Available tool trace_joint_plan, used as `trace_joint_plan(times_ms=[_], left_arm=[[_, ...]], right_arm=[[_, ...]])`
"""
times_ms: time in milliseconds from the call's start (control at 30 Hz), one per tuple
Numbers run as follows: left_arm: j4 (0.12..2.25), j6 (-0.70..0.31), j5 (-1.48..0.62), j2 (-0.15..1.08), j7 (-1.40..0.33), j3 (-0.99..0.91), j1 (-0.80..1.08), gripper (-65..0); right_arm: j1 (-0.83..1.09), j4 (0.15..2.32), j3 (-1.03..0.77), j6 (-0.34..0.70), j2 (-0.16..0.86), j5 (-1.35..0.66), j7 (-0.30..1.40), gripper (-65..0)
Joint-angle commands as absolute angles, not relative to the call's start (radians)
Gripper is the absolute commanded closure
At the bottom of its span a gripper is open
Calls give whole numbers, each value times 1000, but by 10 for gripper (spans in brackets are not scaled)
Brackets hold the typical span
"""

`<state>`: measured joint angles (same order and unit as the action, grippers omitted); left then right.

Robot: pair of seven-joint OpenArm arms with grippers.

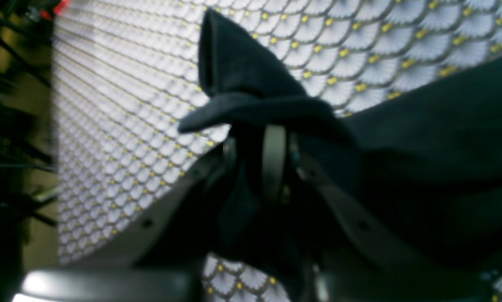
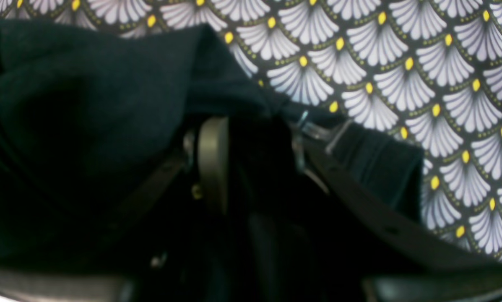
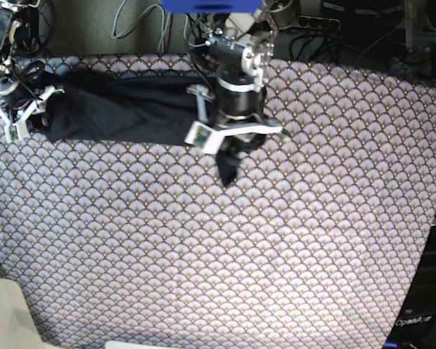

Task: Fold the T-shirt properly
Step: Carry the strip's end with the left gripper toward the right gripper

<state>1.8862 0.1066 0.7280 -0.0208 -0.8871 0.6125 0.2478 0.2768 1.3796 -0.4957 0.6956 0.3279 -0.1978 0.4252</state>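
Observation:
The black T-shirt (image 3: pixel 123 109) lies bunched in a long band across the far part of the scallop-patterned cloth (image 3: pixel 240 254), stretched between both arms. My left gripper (image 3: pixel 232 144) is at its right end, and a pointed tip of fabric hangs below it. In the left wrist view the left gripper (image 1: pixel 276 130) is shut on a fold of the T-shirt (image 1: pixel 242 71), which sticks up past the fingertips. My right gripper (image 3: pixel 38 109) is at the shirt's left end. In the right wrist view the right gripper (image 2: pixel 259 126) is partly open around bunched T-shirt (image 2: pixel 87 105) fabric above the cloth (image 2: pixel 401 63).
Cables and arm bases crowd the far edge (image 3: pixel 305 29), with a blue object (image 3: pixel 211 4) at the top. The cloth's right edge (image 3: pixel 432 218) drops off to dark equipment. A pale surface (image 3: pixel 3 313) shows at the lower left corner.

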Motion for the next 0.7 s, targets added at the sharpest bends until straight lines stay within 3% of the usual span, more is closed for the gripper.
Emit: trace_joint_plan(times_ms=[0,167,533,667], left_arm=[[1870,101,797,-50,-855,647,206,0],[1880,-110,673,8,-846,664,165,0],[1906,-278,634,-51,-846,665,134,0],[1908,-390,619,-59,-846,671,142,0]], right_arm=[[278,1380,-496,698,338,-176,455,-207],[278,1380,-496,698,338,-174,455,-207],[278,1379,-496,698,337,-174,456,-207],[278,1379,-498,698,337,-174,456,-207]])
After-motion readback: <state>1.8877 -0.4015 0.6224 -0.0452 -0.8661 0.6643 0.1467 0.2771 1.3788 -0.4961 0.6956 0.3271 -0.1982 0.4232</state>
